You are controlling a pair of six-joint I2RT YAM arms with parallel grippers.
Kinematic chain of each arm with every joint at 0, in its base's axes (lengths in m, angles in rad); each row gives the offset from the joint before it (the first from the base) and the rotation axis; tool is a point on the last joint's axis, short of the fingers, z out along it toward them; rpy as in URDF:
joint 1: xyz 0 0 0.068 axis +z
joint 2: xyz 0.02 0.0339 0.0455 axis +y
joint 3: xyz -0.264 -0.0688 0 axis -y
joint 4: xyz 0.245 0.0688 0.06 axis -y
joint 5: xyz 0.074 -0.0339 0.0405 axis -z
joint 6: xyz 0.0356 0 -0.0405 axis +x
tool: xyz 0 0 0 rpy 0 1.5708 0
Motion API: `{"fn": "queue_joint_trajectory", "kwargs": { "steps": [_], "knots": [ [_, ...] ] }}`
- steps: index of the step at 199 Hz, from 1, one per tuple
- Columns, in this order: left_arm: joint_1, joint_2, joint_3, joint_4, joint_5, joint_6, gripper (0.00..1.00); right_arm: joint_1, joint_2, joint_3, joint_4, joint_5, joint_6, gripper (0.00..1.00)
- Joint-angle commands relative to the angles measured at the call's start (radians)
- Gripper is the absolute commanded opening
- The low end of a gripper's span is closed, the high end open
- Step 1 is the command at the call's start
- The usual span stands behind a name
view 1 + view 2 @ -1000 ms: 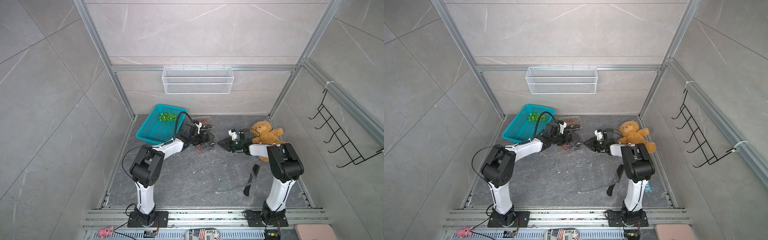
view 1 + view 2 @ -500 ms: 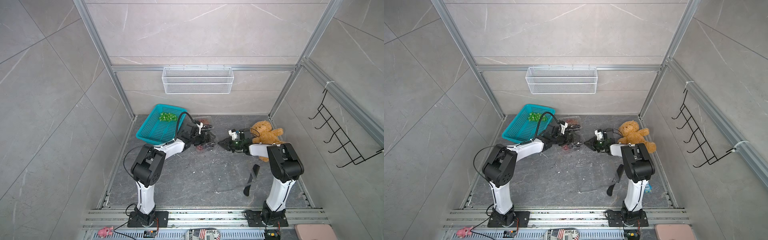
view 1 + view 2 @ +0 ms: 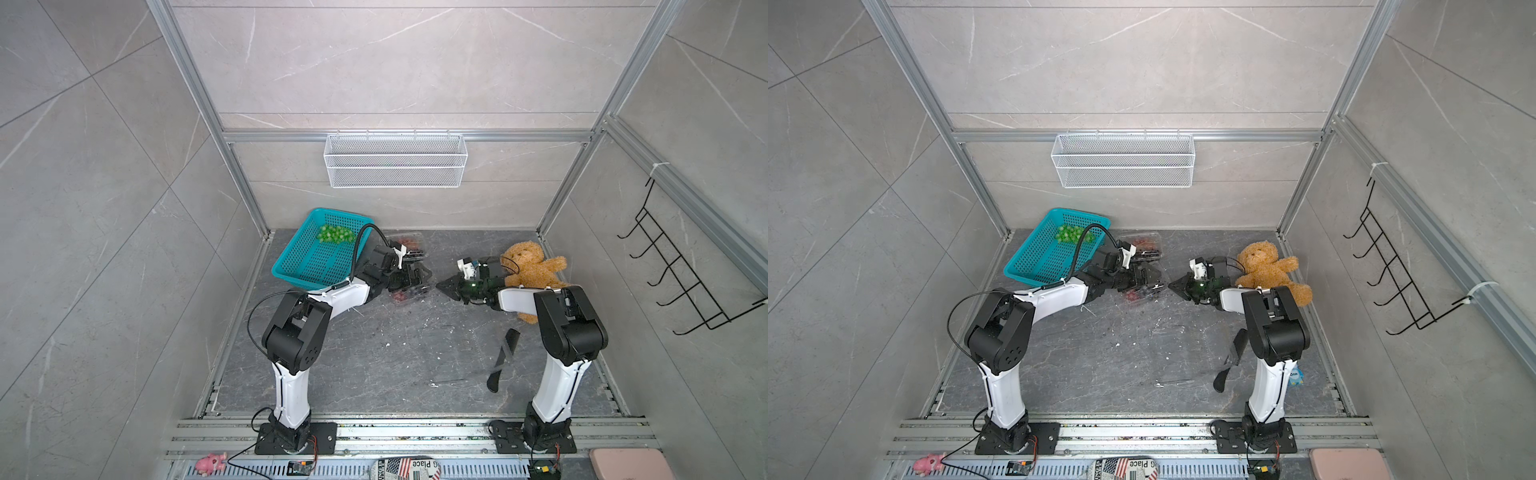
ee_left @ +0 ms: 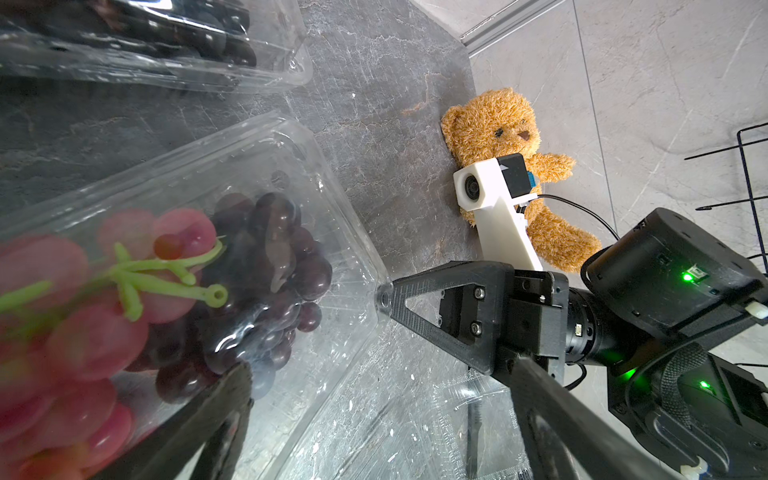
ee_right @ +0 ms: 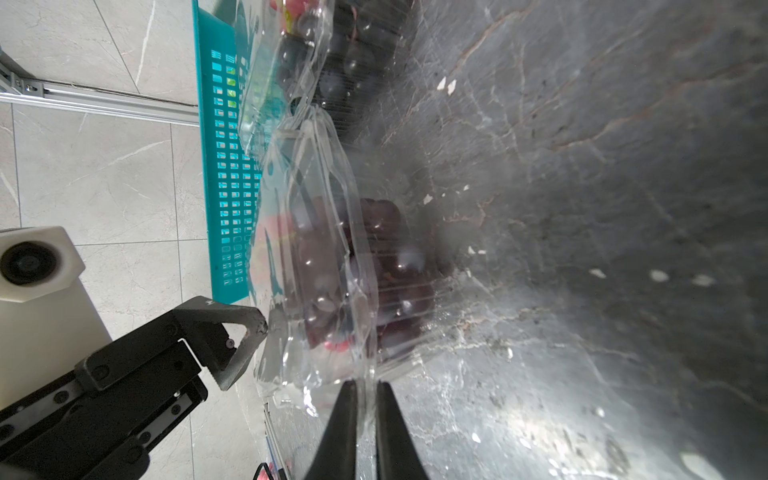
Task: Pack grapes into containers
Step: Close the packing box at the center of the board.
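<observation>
A clear container (image 4: 307,166) lies on the dark floor holding red grapes (image 4: 83,332) and dark grapes (image 4: 270,266); it shows in both top views (image 3: 405,296) (image 3: 1139,295). My left gripper (image 4: 378,374) hangs open over its near end (image 3: 411,279). My right gripper (image 5: 366,388) is shut on the container's thin plastic rim (image 5: 324,249), coming in from the opposite side (image 3: 439,286). A second container (image 3: 409,243) with dark and red grapes sits behind. Green grapes (image 3: 336,235) lie in the teal basket.
The teal basket (image 3: 307,262) stands at the back left, just behind my left arm. A brown teddy bear (image 3: 532,266) lies against the right wrist. A black strap-like object (image 3: 503,357) lies near the right arm's base. A white wire basket (image 3: 395,166) hangs on the back wall.
My right gripper's jaws have closed onto the container's rim. The left gripper has stayed open over the container, shifting only slightly.
</observation>
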Motion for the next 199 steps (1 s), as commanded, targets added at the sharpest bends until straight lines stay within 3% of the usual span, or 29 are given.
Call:
{"fn": "queue_joint_trajectory", "kwargs": {
  "steps": [1,49,88,141,168,199],
  "knots": [
    [-0.006,0.025,-0.004,-0.025,-0.001,-0.012,0.99,0.009,0.014,0.001,0.006,0.0,-0.006,0.11],
    [-0.006,0.027,0.003,-0.031,-0.001,-0.009,0.99,0.009,0.002,0.003,-0.013,0.004,-0.02,0.1],
    [-0.006,0.0,0.048,-0.1,-0.014,0.03,0.99,0.003,-0.053,0.022,-0.09,0.026,-0.06,0.19],
    [0.0,-0.087,0.06,-0.198,-0.08,0.081,0.99,-0.01,-0.121,0.03,-0.149,0.046,-0.074,0.48],
    [0.009,-0.154,0.016,-0.238,-0.146,0.089,0.99,-0.01,-0.13,0.051,-0.203,0.072,-0.109,0.58],
    [0.05,-0.202,-0.063,-0.268,-0.207,0.039,0.99,0.003,-0.122,0.099,-0.285,0.121,-0.169,0.81]
  ]
}}
